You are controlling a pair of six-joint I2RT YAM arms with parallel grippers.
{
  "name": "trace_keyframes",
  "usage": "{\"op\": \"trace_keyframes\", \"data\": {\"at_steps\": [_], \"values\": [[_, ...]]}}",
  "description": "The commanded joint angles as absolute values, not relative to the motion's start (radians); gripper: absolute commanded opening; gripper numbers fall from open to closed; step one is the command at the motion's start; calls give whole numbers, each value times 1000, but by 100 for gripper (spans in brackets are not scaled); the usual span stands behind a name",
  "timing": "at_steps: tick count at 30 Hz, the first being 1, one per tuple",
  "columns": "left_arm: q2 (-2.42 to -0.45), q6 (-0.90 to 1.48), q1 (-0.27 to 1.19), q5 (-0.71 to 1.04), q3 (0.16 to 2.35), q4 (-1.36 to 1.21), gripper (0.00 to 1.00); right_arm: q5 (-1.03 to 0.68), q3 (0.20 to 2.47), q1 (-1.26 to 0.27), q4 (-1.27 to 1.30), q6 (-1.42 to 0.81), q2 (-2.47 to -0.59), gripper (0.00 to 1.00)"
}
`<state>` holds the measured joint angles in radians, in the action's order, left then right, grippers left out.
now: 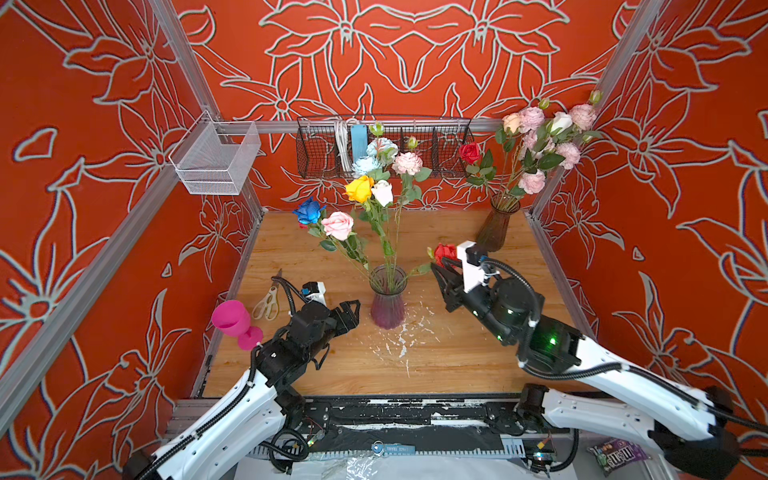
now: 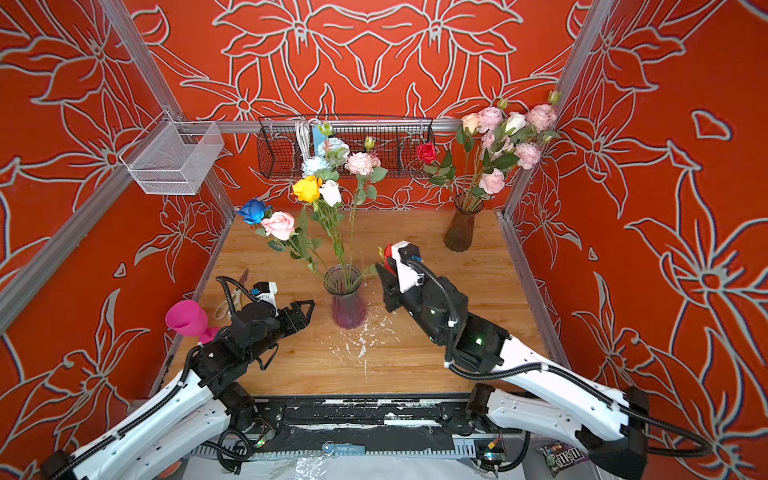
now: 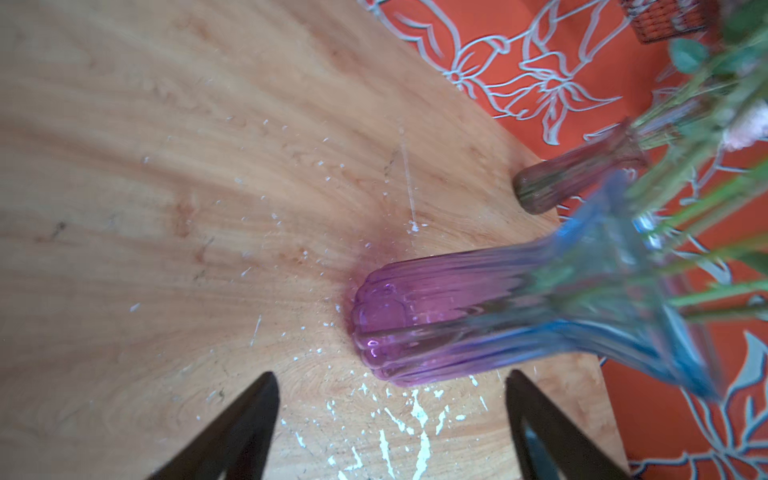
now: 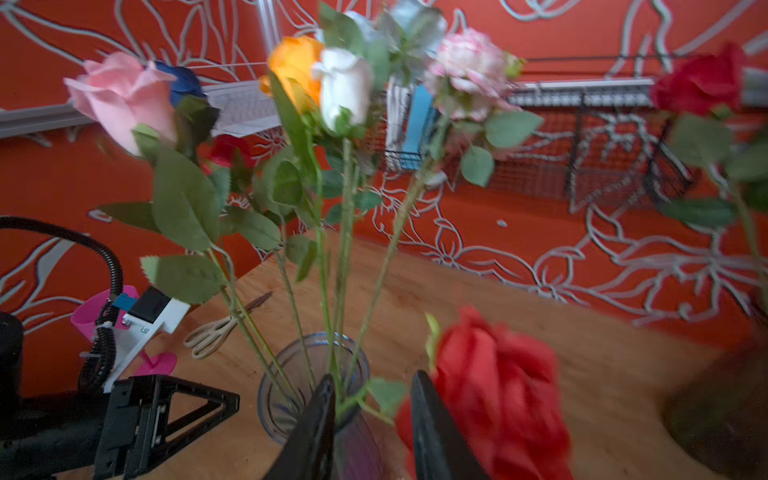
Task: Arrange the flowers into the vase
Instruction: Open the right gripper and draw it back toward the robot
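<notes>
Right gripper [image 4: 372, 376]: low at the mouth of the ribbed glass vase, purple at the foot and blue at the rim [image 1: 387, 307]; jaws a little apart, with a thin green stem and a leaf between them, not pinched as far as visible.
Left gripper [image 3: 391, 374]: jaws wide, empty; just beside the foot of the same vase, not touching it.
Red rose on a green stem [image 4: 494, 395]: head low and tilted outward, just beside one right finger; stem seems to lead into the vase mouth, lower end hidden.
Already standing in the vase: blue rose [image 1: 308, 211], pale pink rose [image 1: 337, 225], orange-yellow rose [image 1: 359, 189], white rose [image 1: 382, 192], pale-blue blooms [image 1: 376, 153], pink ruffled bloom [image 1: 407, 163]; stems spread like a fan.
Back corner of the wooden table [image 1: 457, 353]: brown ribbed glass vase [image 1: 496, 230] with a bunch of pale pink peonies [image 1: 536, 145] and a second red rose [image 1: 469, 153].
Progress, as judgement: well advanced, most loose stems placed, none lying on the table.
Left to do, as judgement: seat the low red rose deeper, so that its head stands up; whether the bunch in the brown vase also belongs to the task, cannot tell.
</notes>
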<state>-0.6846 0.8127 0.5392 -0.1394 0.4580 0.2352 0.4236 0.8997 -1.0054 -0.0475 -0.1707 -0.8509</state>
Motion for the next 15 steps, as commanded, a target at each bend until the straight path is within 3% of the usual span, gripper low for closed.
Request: {"op": "trace_keyframes", "data": {"at_steps": [1, 7, 10, 15], "values": [[-776, 855, 510, -141, 465, 219, 76, 620, 834, -1008, -307, -342, -738, 32], [-966, 850, 495, -55, 455, 100, 61, 618, 661, -933, -530, -571, -553, 31], [-1087, 817, 495, 0, 463, 35, 35, 548, 583, -871, -546, -635, -499, 31], [-1125, 816, 495, -21, 363, -143, 32, 415, 523, -750, -584, -661, -466, 31]]}}
